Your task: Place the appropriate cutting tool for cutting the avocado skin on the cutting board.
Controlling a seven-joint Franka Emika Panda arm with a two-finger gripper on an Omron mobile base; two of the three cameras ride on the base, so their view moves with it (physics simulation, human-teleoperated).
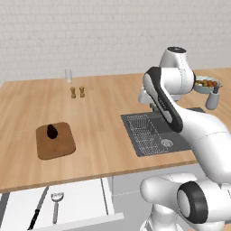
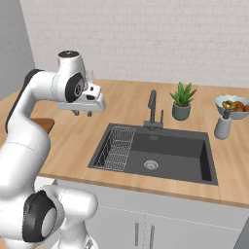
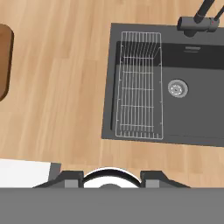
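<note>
Hovering high over the counter point(image 1: 99, 108) beside the sink point(image 2: 160, 153), the gripper point(image 2: 81, 113) holds nothing (how wide it stands cannot be told). The knife point(image 1: 38, 209) lies in the open drawer point(image 1: 81, 200) beside the peeler point(image 1: 56, 205), probably stored there. The avocado point(image 1: 52, 131) sits on the board point(image 1: 56, 140), awaiting the knife.

No legible text, label, brand, number or sign was found in any of the three views. Surfaces checked: the bench point(image 1: 103, 113), the cutting board point(image 1: 56, 142), the knife point(image 1: 38, 208) and peeler point(image 1: 57, 205) in the open drawer, the sink point(image 2: 160, 153), the soap dispenser point(image 2: 223, 126) and the white robot arm point(image 1: 198, 131). All were plain and unmarked, except for small, blurred lettering on the arm.
</note>
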